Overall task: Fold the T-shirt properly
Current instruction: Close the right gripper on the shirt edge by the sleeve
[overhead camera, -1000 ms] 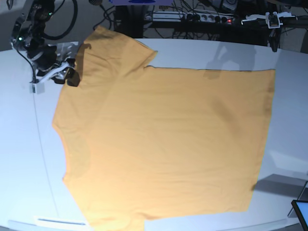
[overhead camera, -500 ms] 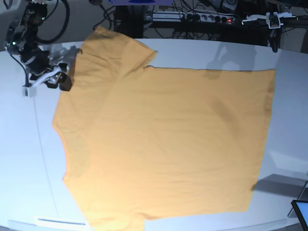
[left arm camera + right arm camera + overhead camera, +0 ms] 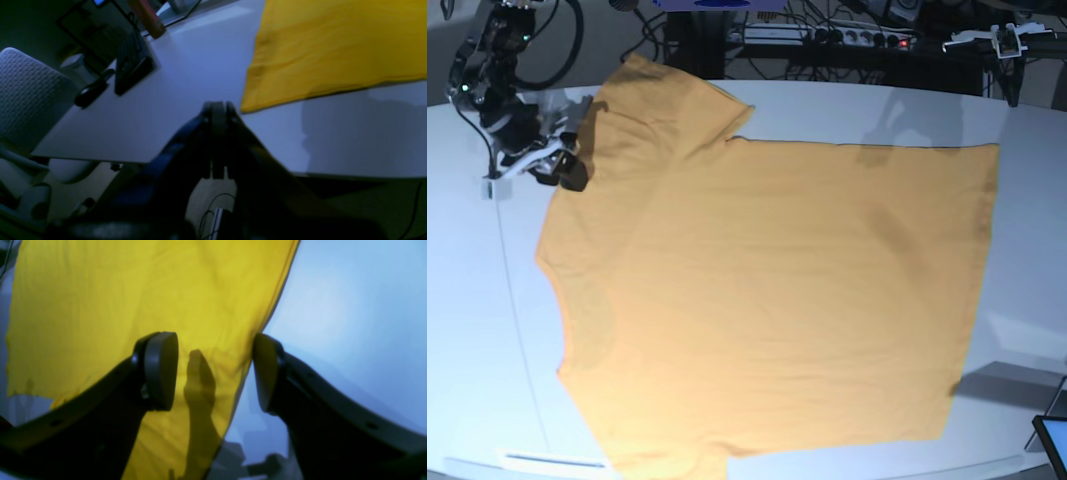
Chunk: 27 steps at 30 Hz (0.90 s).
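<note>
Nothing's being folded yet: the T-shirt [image 3: 767, 290] still lies spread flat on the table [image 3: 487, 330], right gripper [image 3: 215, 373] coming down open to grab the sleeve edge, left gripper [image 3: 217, 111] clenched empty.

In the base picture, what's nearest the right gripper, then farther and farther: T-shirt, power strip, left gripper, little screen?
From the right gripper:
1. T-shirt, right beside it, its sleeve next to the fingers.
2. power strip, top middle, behind the table.
3. left gripper, top right.
4. screen, bottom right corner.
</note>
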Motion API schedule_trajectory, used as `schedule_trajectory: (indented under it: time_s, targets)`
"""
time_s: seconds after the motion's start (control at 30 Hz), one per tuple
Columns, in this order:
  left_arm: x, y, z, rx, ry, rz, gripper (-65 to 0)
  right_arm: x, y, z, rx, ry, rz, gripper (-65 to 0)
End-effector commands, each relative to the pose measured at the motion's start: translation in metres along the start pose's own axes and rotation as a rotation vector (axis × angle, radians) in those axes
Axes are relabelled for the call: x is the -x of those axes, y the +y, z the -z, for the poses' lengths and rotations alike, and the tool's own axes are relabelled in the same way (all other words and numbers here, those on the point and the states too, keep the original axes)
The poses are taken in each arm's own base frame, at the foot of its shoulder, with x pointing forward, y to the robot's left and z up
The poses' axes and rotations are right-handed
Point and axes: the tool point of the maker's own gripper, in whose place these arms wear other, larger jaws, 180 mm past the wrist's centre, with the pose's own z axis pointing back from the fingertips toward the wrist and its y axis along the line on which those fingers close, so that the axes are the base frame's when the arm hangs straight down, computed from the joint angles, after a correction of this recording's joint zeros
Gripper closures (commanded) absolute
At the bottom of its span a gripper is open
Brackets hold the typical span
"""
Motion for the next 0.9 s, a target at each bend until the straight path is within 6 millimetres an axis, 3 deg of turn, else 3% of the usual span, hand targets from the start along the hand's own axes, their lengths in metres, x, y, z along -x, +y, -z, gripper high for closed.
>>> schedule_trajectory:
  time_s: [0.0,0.37,0.6,0.87]
  targets:
    - [-0.008,0.007,0.000,-0.008,-0.034,0.015,0.0,0.021,-0.008,-0.005,0.048,0.096,-0.016,-34.2]
    - [-0.009,0.007,0.001,-0.006,-0.037,0.015,0.0,0.010,0.008,-0.007,-0.006,0.079,-0.016,-34.1]
    - [-0.008,0.006,0.000,-0.005,-0.034,0.014,0.0,0.012,0.044,0.013,-0.105,0.113,-0.074,-34.0]
    - [-0.007,0.007,0.000,-0.008,-0.031,0.015,0.0,0.010,0.045,0.015,-0.106,0.113,-0.084,-34.0]
